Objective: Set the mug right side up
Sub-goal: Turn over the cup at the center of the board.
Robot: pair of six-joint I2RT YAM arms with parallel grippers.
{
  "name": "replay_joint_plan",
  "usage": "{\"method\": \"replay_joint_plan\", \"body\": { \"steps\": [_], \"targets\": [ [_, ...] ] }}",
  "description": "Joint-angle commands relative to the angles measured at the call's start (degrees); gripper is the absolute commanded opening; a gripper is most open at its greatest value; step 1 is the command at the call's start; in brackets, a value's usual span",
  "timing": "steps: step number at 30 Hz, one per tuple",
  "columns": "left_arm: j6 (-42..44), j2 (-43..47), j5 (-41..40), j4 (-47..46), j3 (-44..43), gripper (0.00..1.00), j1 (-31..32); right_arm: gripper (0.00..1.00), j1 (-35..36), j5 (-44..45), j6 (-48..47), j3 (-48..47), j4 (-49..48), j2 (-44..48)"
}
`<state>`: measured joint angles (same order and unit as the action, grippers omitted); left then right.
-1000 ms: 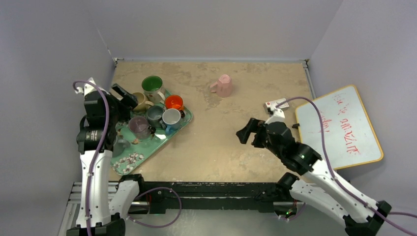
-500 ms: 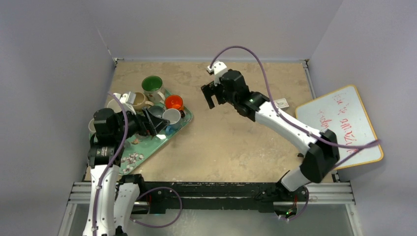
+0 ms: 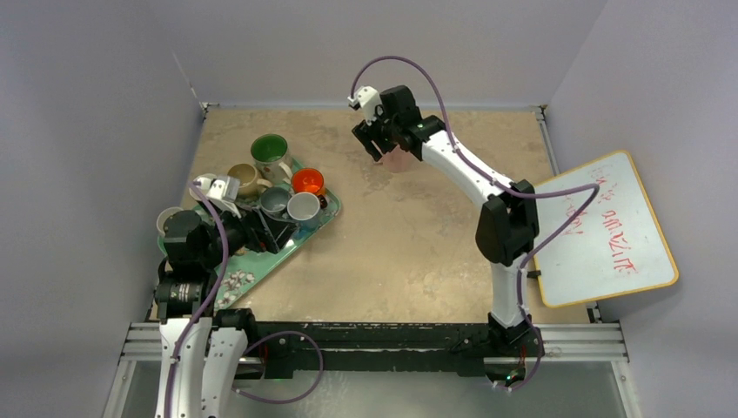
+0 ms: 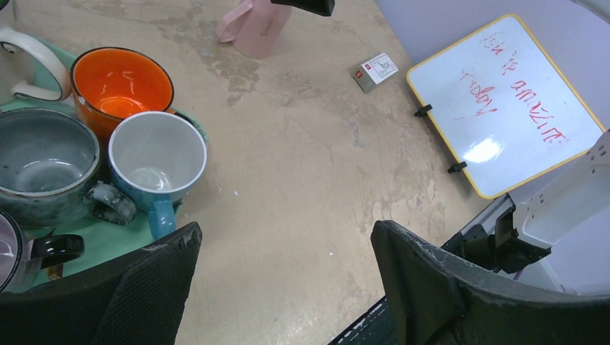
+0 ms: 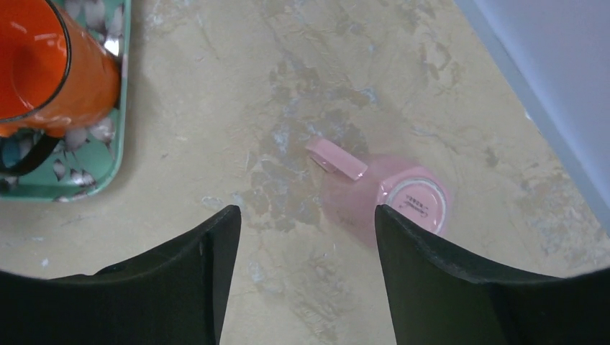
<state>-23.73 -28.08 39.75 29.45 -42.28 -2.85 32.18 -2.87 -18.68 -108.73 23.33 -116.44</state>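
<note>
Hovering right pincer [image 5: 306, 215] overhangs the upside-down mug [image 5: 399, 198].

The mug [image 5: 392, 198] stood upside down toward the back of the table [image 3: 392, 252], the tray [image 3: 231, 280] of cups [image 3: 303, 207] lay left, and the whiteboard [image 3: 609, 226] right.

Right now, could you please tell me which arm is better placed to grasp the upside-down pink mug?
The right. The right gripper hovers open directly over the pink mug, which stands base up. The left gripper is open over the tray, far from the mug.
</note>
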Motion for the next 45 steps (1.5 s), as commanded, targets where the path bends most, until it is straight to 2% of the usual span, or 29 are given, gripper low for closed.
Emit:
{"method": "replay_joint_plan", "body": {
  "steps": [1,6,13,23,29,34,45],
  "targets": [
    [1.83,0.88,-2.10,-0.65,-0.34,0.87,0.22,0.72,-0.85,-7.98,-7.20,-8.33,7.43,-4.31],
    [1.84,1.74,-2.56,-0.54,-0.32,0.87,0.15,0.71,-1.16,-7.13,-10.67,-19.81,15.65,-12.40],
    [1.84,1.75,-2.72,-0.18,-0.52,0.86,0.23,0.76,-1.20,-2.66,-14.16,-28.89,21.83,-19.85],
    [2.10,1.57,-2.91,0.45,-0.87,0.85,0.22,0.81,-1.16,4.30,-18.54,-33.60,20.68,-26.54],
    [2.19,1.47,-3.02,0.58,-0.87,0.85,0.24,0.82,-1.14,6.25,-20.79,-33.09,20.35,-28.05],
    [2.28,1.54,-3.53,0.96,-1.05,0.85,0.22,0.78,-0.95,9.43,-22.53,-32.67,21.10,-28.66],
    [2.46,1.54,-3.53,1.14,-1.22,0.84,0.28,0.59,-0.81,13.27,-26.06,-30.11,21.93,-28.37]
  ]
}}
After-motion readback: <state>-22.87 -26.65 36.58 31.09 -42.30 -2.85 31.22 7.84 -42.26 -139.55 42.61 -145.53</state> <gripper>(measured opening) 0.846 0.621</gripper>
